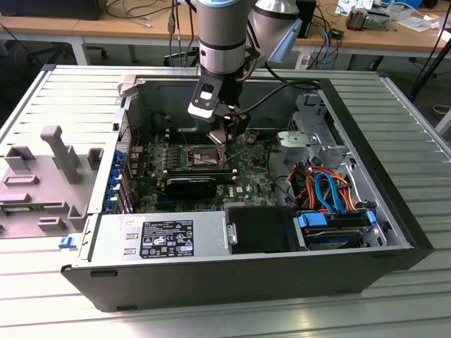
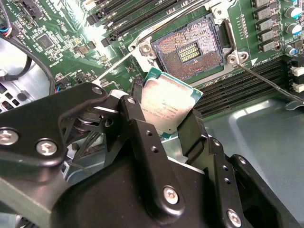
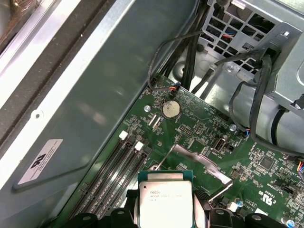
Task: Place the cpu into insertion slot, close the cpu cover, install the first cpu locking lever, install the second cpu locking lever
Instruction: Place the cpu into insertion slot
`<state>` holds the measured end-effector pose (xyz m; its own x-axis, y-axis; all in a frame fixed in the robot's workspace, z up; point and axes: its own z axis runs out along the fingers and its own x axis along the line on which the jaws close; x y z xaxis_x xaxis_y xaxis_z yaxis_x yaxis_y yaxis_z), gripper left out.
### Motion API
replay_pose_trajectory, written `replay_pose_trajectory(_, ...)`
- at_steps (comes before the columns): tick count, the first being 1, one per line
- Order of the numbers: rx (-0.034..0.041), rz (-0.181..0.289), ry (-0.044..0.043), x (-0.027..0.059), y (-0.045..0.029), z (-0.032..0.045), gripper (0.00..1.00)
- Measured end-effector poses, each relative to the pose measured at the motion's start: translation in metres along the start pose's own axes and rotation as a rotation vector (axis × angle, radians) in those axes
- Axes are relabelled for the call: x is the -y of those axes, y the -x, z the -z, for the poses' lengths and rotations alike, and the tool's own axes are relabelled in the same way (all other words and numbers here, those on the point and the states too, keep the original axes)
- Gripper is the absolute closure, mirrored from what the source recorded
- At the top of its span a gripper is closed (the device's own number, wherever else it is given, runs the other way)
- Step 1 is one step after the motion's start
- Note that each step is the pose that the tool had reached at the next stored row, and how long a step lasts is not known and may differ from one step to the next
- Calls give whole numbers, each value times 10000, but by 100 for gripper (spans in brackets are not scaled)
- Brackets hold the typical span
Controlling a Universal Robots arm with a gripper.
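My gripper (image 2: 165,116) is shut on the cpu (image 2: 164,102), a small square chip with a dull silver top, pinched by its edges between the black fingers (image 2: 137,128). It hangs tilted just above and beside the insertion slot (image 2: 190,50), whose dark, pin-covered centre lies uncovered. In the first wrist view the cpu (image 3: 165,202) sits between the fingertips, with the silvery cpu cover (image 3: 197,159) raised beyond it. Two thin locking levers (image 2: 266,83) stick out from the socket's corners. In the exterior view the gripper (image 1: 225,144) hovers over the insertion slot (image 1: 204,156) inside the case.
The open computer case (image 1: 394,232) lies on a ribbed metal table (image 1: 63,91). Memory slots (image 2: 123,14) flank the socket. A power supply (image 1: 158,239) lies along the front, cables and a blue drive bay (image 1: 331,218) at the exterior view's right, a grey fixture (image 1: 42,176) at its left.
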<state>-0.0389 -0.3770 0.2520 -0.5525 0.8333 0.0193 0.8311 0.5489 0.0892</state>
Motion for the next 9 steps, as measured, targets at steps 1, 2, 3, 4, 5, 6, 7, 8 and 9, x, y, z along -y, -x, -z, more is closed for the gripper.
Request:
replay_pose_trajectory(1, 1, -7, 0, 0, 0, 0, 46)
replay_pose_trajectory(2, 1, -12, 0, 0, 0, -1, 46)
replay_pose_trajectory(3, 2, -18, 0, 0, 0, -1, 46)
replay_pose_trajectory(4, 2, -24, 0, 0, 0, -2, 46)
replay_pose_trajectory(5, 2, -29, 0, 0, 0, -2, 46)
replay_pose_trajectory(6, 3, -33, 0, 0, 0, -3, 46)
replay_pose_trajectory(7, 3, -38, 0, 0, 0, -3, 46)
replay_pose_trajectory(8, 4, -42, 0, 0, 0, -3, 46)
replay_pose_trajectory(9, 4, -48, 1, 0, 0, -4, 46)
